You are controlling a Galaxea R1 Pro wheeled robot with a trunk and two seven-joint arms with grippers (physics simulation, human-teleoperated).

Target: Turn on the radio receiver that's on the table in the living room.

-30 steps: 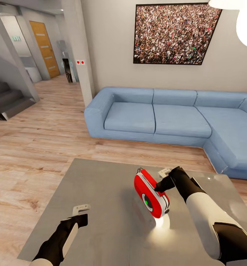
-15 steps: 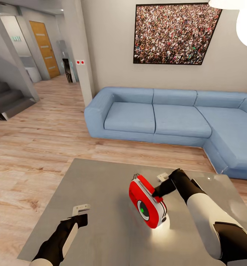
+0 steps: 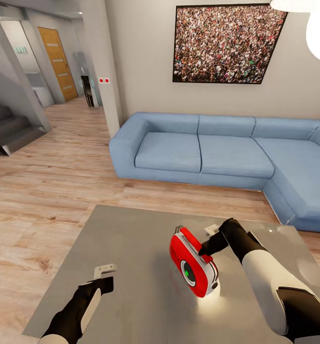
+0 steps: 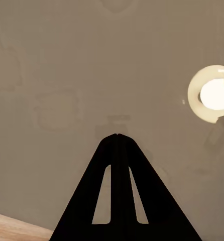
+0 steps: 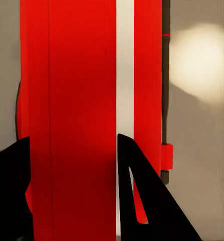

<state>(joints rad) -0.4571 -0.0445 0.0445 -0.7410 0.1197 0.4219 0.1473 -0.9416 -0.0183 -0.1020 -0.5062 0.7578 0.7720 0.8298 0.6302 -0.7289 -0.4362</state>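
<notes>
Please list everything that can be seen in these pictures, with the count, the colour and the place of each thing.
radio receiver: one, red with white rim, tilted over the table, between the right gripper's fingers
table: one, glossy grey, in front of the robot
sofa: one, light blue, behind the table by the wall
picture: one, crowd pattern, on the beige wall
door: one, orange, far left
stairs: grey, left
left gripper: shut, over the table
right gripper: gripping the radio

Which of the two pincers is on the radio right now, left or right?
The right pincer: its fingers straddle the red radio on the table. The left pincer is shut on nothing, off to the side over bare tabletop.
</notes>
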